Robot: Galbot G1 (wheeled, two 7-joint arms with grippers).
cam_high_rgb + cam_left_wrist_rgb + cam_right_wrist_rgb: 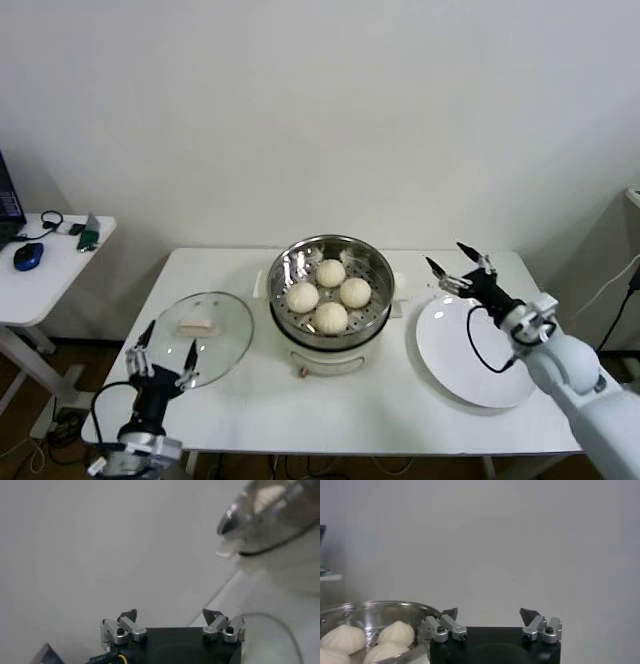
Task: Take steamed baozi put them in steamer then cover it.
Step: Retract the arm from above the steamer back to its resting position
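1. Nearest you, the left gripper (162, 352) hovers at the desk's (300, 410) front-left corner with its fingers spread and nothing between them; you have it just beside the near rim of the cover, which looks like the set-up for the lid step.
2. Your desk carries everything in one row, so each arm has its own side to work from.
3. Centre stage, the steamer (331, 287) sits on its white cooker base, open to the top, which is why the buns show plainly.
4. On the right, the white plate (470, 350) lies bare; I judge it is where the buns came from.
5. Left of the steamer, the cover (203, 336) lies flat on the desk with its white handle facing up, near the steamer but not on it.
6. All four steamed baozi (330, 291) rest on the perforated floor, packed close together, so the loading part looks done and only covering remains.
7. Your right gripper (460, 266) hangs released and empty over the plate's far edge, between plate and steamer.
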